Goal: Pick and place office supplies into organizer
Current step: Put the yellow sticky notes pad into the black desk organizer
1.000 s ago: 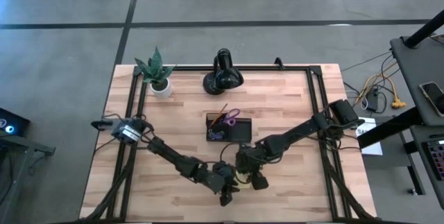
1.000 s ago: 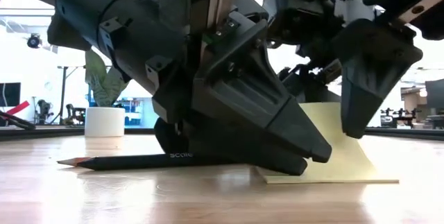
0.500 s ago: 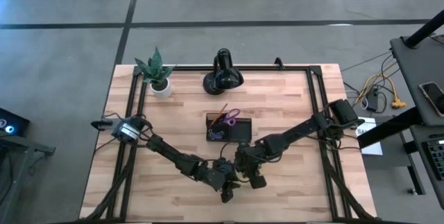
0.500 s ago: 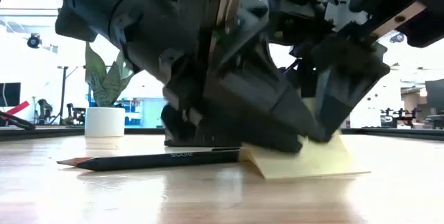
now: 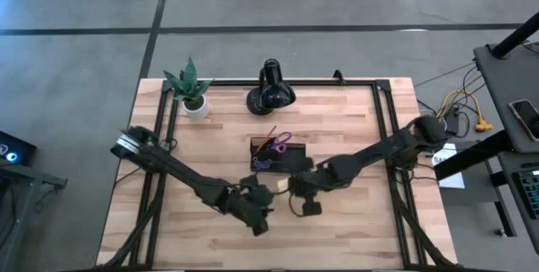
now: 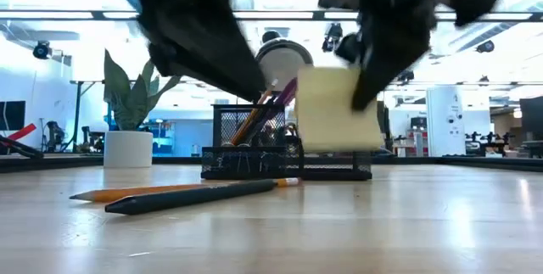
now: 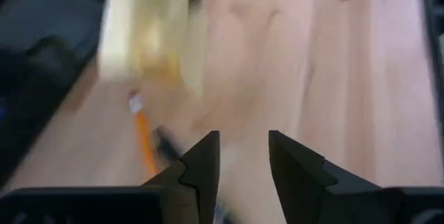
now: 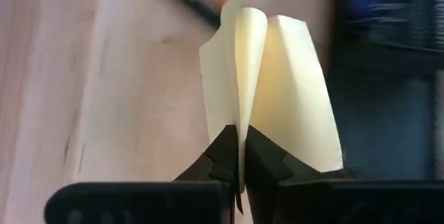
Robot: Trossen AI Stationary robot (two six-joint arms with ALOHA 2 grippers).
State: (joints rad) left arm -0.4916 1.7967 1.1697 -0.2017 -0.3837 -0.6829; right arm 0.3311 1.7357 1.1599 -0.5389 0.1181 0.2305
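Now right gripper (image 8: 240, 156) pinches the yellow sticky-note pad (image 8: 277, 92), lifted off the table just in front of the organizer (image 6: 284, 151). Left gripper (image 7: 243, 158) empty, fingers apart, probably over the pencils (image 6: 195, 193).

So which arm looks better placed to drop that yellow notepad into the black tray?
The right arm, probably. Its claw is shut on the yellow notepad, lifted close to the black tray. The left claw is open and empty.
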